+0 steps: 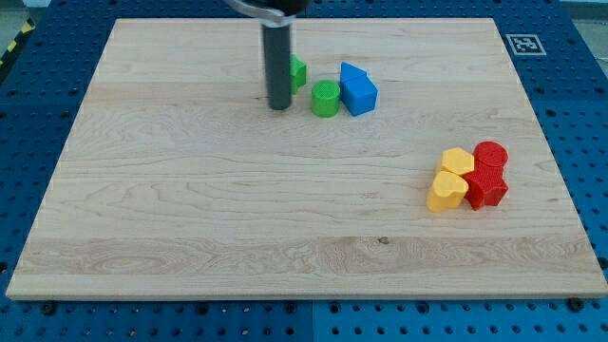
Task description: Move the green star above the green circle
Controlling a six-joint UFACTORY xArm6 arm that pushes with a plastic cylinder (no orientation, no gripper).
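Camera view: two green blocks (325,98), two blue, two yellow, two red; no fingers visible.

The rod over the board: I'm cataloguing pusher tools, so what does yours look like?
My tool is a straight, smooth, dark cylindrical rod, nearly black, with a faint sheen down its side. It hangs from a rounded dark mount with a pale rim at the view's top. My tip is blunt and flat. No jaws, cables or markings show.

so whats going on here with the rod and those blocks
A robot arm's dark rod has my tip on the wooden board, just left of the green star, which it partly hides. The green circle sits right of the tip, touching a blue block. Yellow and red blocks cluster far right.
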